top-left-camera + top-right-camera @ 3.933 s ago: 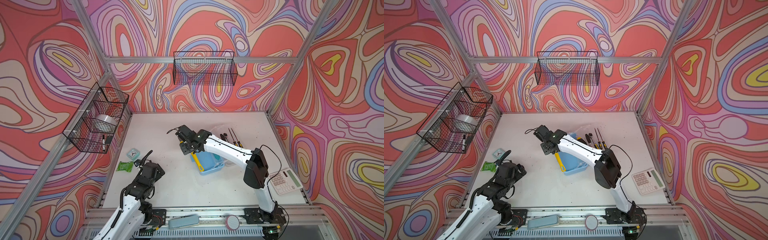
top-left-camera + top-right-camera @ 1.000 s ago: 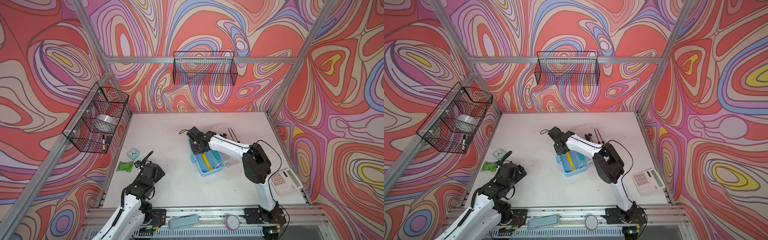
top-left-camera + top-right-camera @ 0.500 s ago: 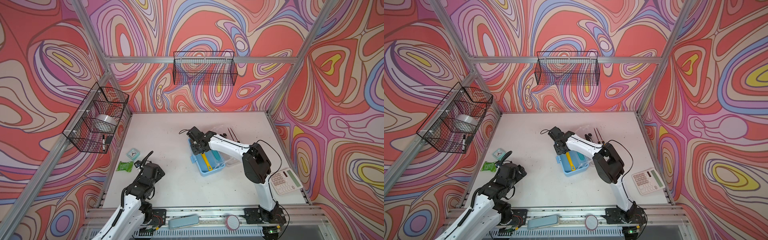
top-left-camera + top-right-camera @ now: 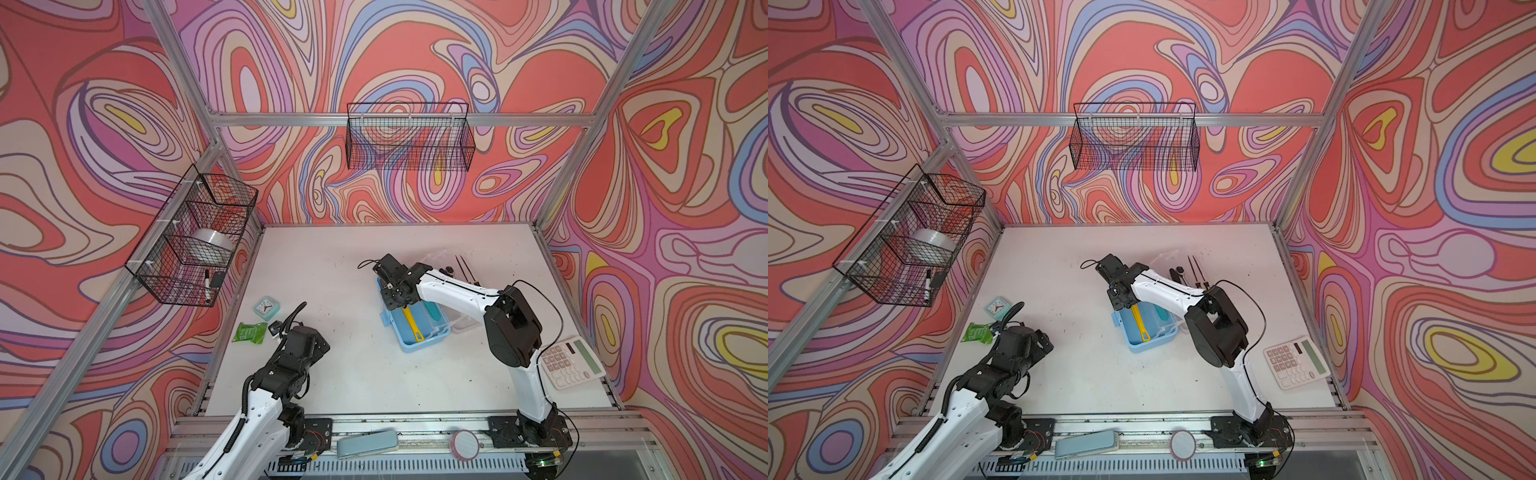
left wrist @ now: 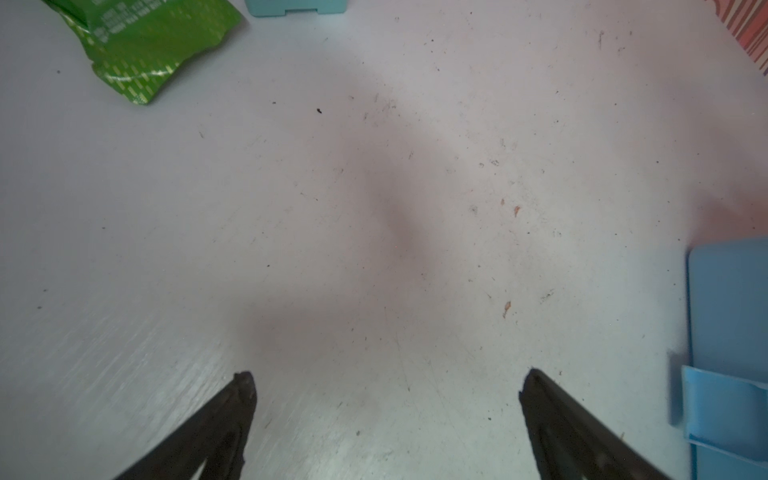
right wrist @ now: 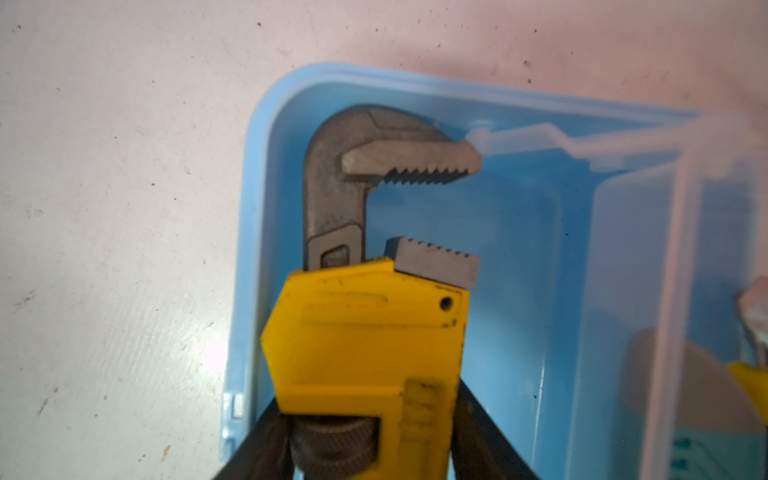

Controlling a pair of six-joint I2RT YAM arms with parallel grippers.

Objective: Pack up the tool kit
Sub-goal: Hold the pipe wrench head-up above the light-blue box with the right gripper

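Light blue plastic, rectangular: the tool kit (image 4: 419,332) sits right of centre on the white table (image 4: 332,266), tray uncovered, with its clear lid (image 4: 465,324) lying at its 3 o'clock side.

Top views, contents and surroundings:
- Yellow pipe wrench (image 4: 412,323) lies lengthwise in the tray; its head end, at 12 o'clock, is under the right gripper (image 4: 392,303), which is clamped on it. Same arrangement in both top views, kit at (image 4: 1148,328).
- Thin dark tools (image 4: 465,266) rest on the table at 1 o'clock from the kit.
- Calculator (image 4: 569,363) lies at 4 o'clock from the kit, well apart.
- Mint clock (image 4: 266,306) and green packet (image 4: 248,332) sit at 9 o'clock, near the table's edge.
- Left gripper (image 4: 277,328) hangs just beside the packet; jaws not legible here.
- Two wire baskets on the walls; one (image 4: 195,241) holds a tape roll and a marker.

Left wrist view:
- Both black fingertips (image 5: 243,390) stand wide apart over bare table, holding nothing.
- Green packet (image 5: 141,45) and a corner of the kit (image 5: 727,332) show at the edges.

Right wrist view:
- Black fingers (image 6: 478,436) press both flanks of the wrench's yellow body (image 6: 365,357).
- Grey serrated head points into a corner of the kit (image 6: 257,199), close to the wall; whether it touches the floor cannot be told.
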